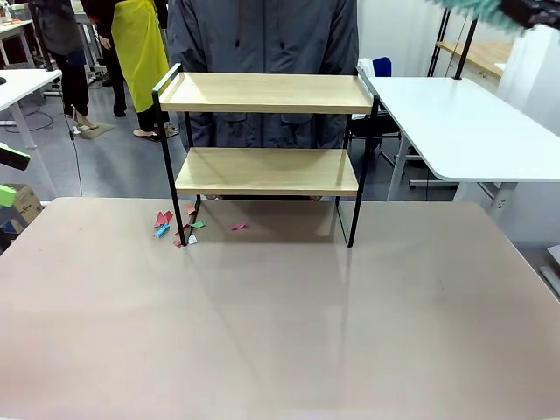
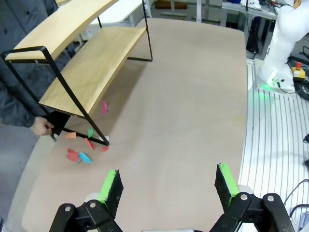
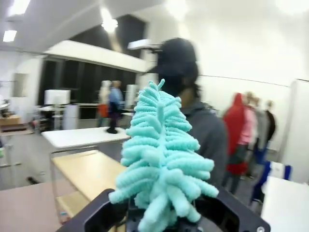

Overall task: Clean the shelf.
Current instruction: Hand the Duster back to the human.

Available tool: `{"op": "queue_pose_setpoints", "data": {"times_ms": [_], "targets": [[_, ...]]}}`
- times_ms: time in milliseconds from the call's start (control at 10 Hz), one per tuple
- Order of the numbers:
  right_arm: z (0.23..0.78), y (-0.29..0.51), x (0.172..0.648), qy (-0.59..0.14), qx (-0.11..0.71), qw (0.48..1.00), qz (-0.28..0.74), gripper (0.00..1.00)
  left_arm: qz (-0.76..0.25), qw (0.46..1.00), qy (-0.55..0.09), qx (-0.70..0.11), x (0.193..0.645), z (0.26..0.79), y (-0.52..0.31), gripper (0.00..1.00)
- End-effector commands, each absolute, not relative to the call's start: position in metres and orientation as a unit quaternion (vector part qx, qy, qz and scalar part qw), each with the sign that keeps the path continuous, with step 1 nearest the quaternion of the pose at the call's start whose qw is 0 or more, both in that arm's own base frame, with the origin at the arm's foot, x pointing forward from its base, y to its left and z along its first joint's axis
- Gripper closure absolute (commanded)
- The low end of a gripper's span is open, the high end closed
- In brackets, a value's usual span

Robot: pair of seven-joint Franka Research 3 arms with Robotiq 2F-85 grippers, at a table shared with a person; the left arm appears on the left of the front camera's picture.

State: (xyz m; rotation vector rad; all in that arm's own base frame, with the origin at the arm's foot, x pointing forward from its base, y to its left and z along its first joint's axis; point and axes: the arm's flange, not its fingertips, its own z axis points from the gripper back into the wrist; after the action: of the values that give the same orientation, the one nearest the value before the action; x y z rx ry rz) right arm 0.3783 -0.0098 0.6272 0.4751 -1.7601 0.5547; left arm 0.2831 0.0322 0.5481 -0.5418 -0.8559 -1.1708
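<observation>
Teal duster (image 3: 159,164) clamped in right jaws, left gripper (image 2: 169,186) jaws wide and empty; shelf (image 1: 267,131) boards appear bare, so sweeping the paper scraps (image 1: 179,226) off the worktop (image 1: 280,332) likely comes next.

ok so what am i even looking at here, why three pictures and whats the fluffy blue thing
It is one moment seen by three cameras on a two-armed robot. The front view looks across the brown table at the shelf, a small two-tier wooden rack, with a person standing behind it. Coloured paper scraps lie on the table by the shelf's left legs. The other two cameras sit on the robot's wrists. The left one looks down past its open end effector, with green pads, at the same shelf and scraps. The right one shows its end effector shut on a fluffy teal duster, raised in the air.
</observation>
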Motion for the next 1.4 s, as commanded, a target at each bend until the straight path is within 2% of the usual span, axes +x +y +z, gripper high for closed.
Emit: {"op": "queue_pose_setpoints", "data": {"times_ms": [0, 400, 1000, 1200, 1300], "targets": [[0.620, -0.024, 0.366, -0.786, 0.119, 0.589, 0.144, 0.83, -0.533, 0.705, -0.396, -0.248, 0.285, 0.549, 0.032, 0.00], [0.572, -0.074, 0.352, -0.768, 0.067, 0.635, 0.052, 0.83, -0.533, 0.705, -0.396, -0.248, 0.285, 0.549, 0.032, 0.00], [0.435, -0.089, 0.361, -0.685, 0.096, 0.722, 0.008, 0.83, -0.533, 0.705, -0.396, -0.248, 0.285, 0.549, 0.032, 0.00], [0.403, -0.087, 0.362, -0.669, 0.103, 0.736, 0.004, 0.83, -0.533, 0.705, -0.396, -0.248, 0.285, 0.549, 0.032, 0.00], [0.397, -0.088, 0.365, -0.682, 0.096, 0.725, -0.001, 0.83, -0.533, 0.705, -0.396, -0.248, 0.285, 0.549, 0.032, 0.00]]}}
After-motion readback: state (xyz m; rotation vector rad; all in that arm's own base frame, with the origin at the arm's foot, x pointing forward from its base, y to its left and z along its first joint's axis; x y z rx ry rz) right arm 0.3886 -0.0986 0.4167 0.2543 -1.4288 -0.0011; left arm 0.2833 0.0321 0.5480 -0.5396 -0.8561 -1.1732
